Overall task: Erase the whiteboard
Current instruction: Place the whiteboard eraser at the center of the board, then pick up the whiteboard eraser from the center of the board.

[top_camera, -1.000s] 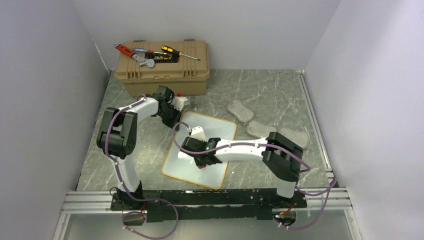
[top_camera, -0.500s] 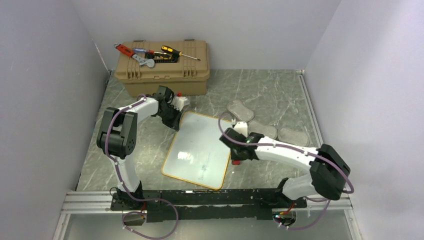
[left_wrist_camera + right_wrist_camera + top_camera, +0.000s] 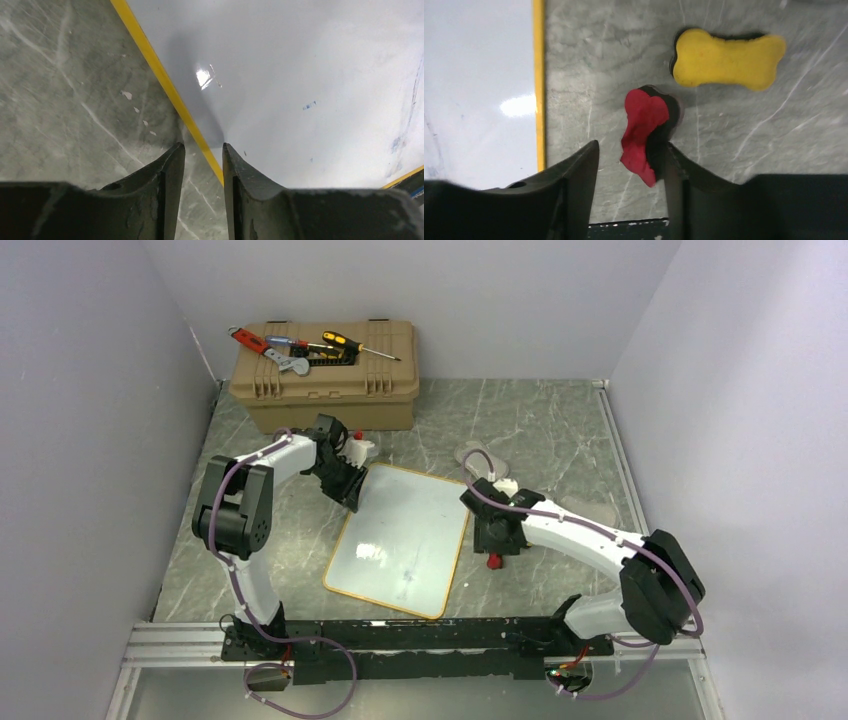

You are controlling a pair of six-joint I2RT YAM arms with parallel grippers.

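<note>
The whiteboard [image 3: 400, 540], white with a yellow-orange frame, lies tilted on the marble table between the arms. In the left wrist view the whiteboard [image 3: 300, 75] carries only faint blue smudges near its right side. My left gripper [image 3: 352, 487] is at the board's far left corner; seen from the wrist, the left gripper [image 3: 203, 147] is open with the yellow frame edge running into the gap. My right gripper [image 3: 497, 538] is off the board's right edge. It is open [image 3: 630, 147], and a red eraser [image 3: 644, 127] on the table leans against its right finger. From above, the red eraser [image 3: 494, 561] shows below the wrist.
A yellow bone-shaped eraser [image 3: 729, 57] lies just beyond the red one. Grey oval pads [image 3: 478, 454] rest on the table behind the right arm. A tan toolbox [image 3: 325, 390] with screwdrivers and a wrench on its lid stands at the back left.
The right arm swept off the whiteboard to its right side, and its jaws opened, leaving the red eraser on the table. The left jaws opened at the board's corner.
</note>
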